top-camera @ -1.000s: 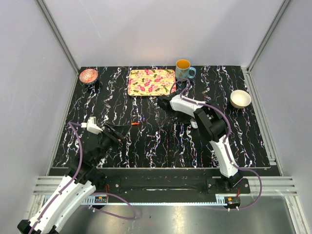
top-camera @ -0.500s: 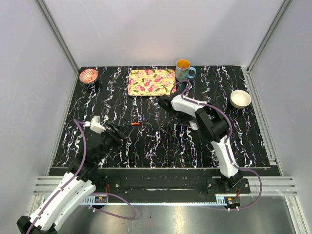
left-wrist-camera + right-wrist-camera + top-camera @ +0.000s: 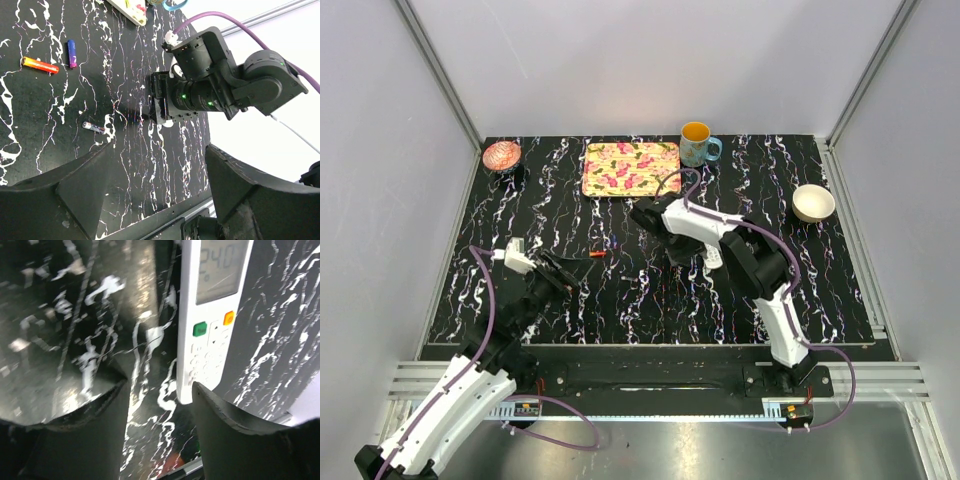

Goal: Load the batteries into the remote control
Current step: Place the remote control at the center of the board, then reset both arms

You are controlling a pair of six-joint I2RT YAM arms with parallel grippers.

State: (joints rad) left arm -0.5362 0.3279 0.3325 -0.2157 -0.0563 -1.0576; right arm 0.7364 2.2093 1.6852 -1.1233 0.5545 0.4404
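Since a second ago the right gripper (image 3: 159, 385) has swung left and spread its jaws. The remote control (image 3: 212, 315) now lies released, face-up, right of centre on the table (image 3: 620, 300), likely awaiting a flip. The left gripper (image 3: 159, 150) hangs unclenched and empty, facing the batteries (image 3: 40, 65) at near left, probably to fetch one.
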